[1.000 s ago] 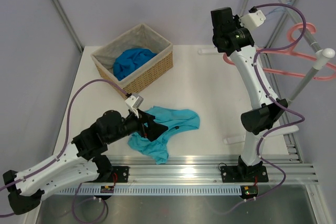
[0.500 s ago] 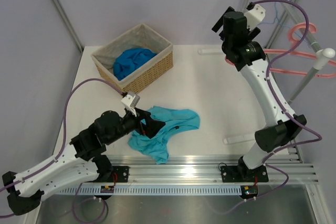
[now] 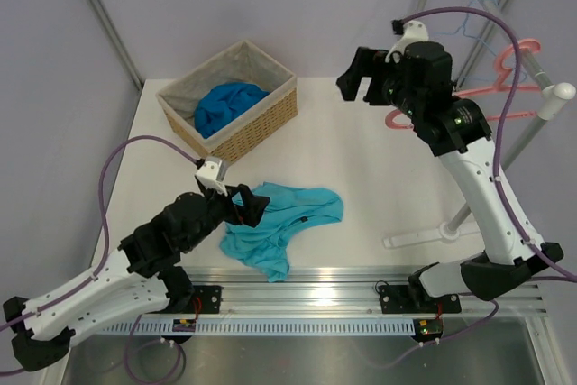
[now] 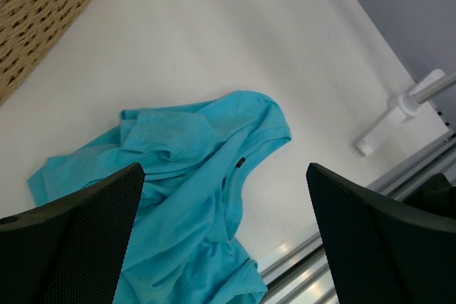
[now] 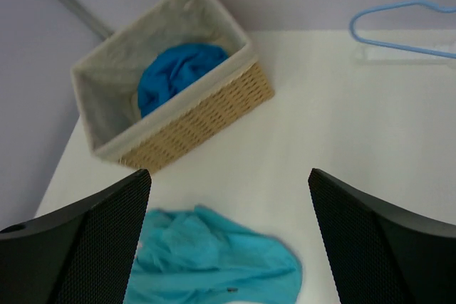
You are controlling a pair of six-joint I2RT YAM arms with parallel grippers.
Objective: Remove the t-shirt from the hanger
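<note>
The teal t-shirt lies crumpled on the white table near its front edge, with no hanger in it. My left gripper hovers open at the shirt's left side, with nothing between its fingers. The thin light-blue hanger hangs bare on the rack at the back right. My right gripper is raised high over the back of the table, left of the rack, open and empty, looking down at basket and shirt.
A wicker basket with a royal-blue cloth stands at the back left. A pink hanger hangs on the white rack pole. The rack's foot lies at the front right.
My right gripper has opened and swung away from the rack, leftward over the table. My left gripper has drawn back a little from the shirt. The shirt has not moved.
</note>
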